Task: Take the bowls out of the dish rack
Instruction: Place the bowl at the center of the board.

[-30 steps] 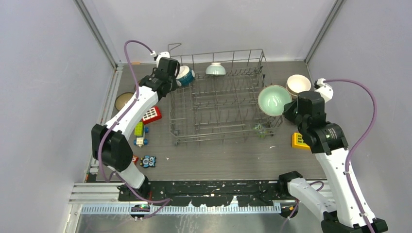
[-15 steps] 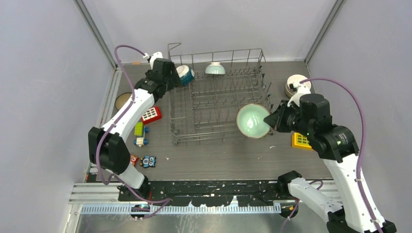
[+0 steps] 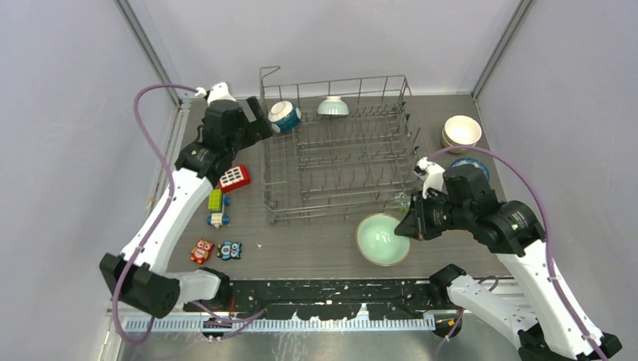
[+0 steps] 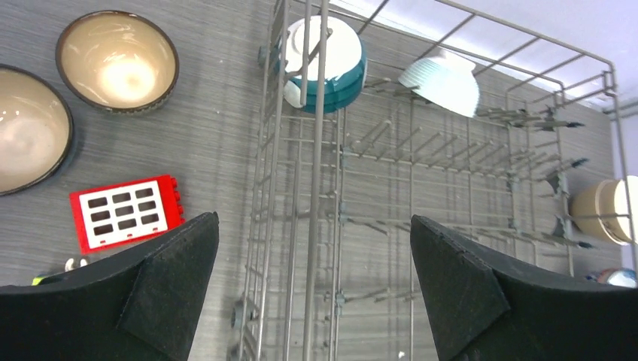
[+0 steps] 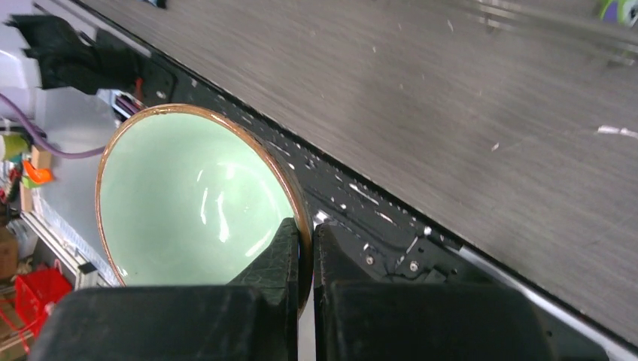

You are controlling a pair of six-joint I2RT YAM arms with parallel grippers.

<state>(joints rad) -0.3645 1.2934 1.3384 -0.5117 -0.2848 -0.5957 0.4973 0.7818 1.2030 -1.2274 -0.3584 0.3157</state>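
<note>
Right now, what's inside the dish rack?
The dish rack holds two bowls at its far edge: a teal-and-white bowl on its side, a pale mint bowl mouth down. Wires cross the teal one; anything nested inside is hidden.

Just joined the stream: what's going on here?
The right gripper is clamped on the rim of a mint green bowl, holding it in front of the dish rack. The left gripper is open by the rack's far-left corner, where a teal bowl sits; a pale bowl is racked beside it.
</note>
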